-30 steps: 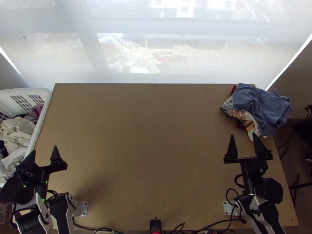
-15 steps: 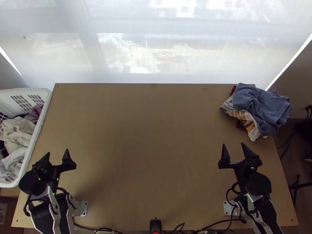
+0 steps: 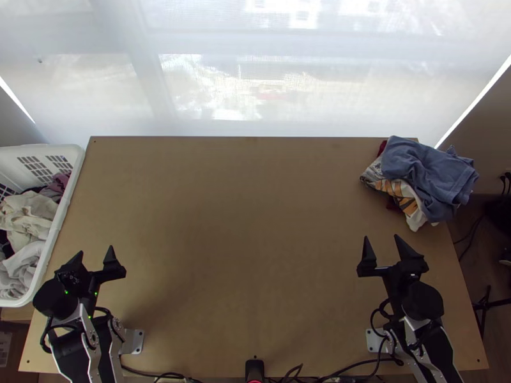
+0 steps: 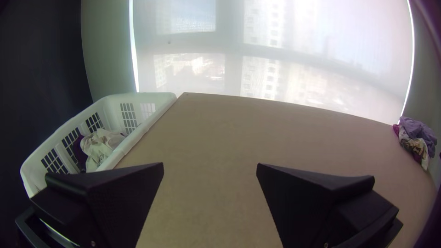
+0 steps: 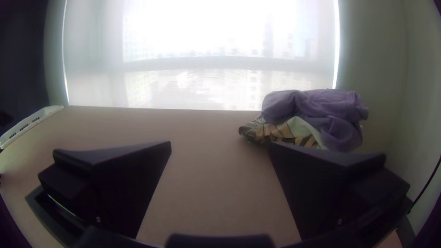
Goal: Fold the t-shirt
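My left gripper [image 3: 95, 249] stands open over the table's near left part, beside the basket; in the left wrist view the left gripper [image 4: 210, 166] has bare table between its fingers. At the near right, my right gripper [image 3: 382, 237] is open too, and the right wrist view shows the right gripper [image 5: 219, 143] holding nothing. A bunched blue cloth [image 3: 427, 173] lies on a white cloth with an orange and black pattern [image 3: 401, 191] at the table's far right corner. Whether one of them is the t-shirt I cannot tell.
A white basket [image 3: 66, 201] with several bunched clothes [image 3: 27, 217] stands along the table's left edge. The wooden table [image 3: 243, 223] stretches between the arms. Black cables [image 3: 358, 364] and a small black device [image 3: 255, 369] lie at the near edge.
Both arms have come down closer to the table top. The left gripper has shifted right, off the basket's side; the right gripper has shifted slightly left, farther from the cloth pile.
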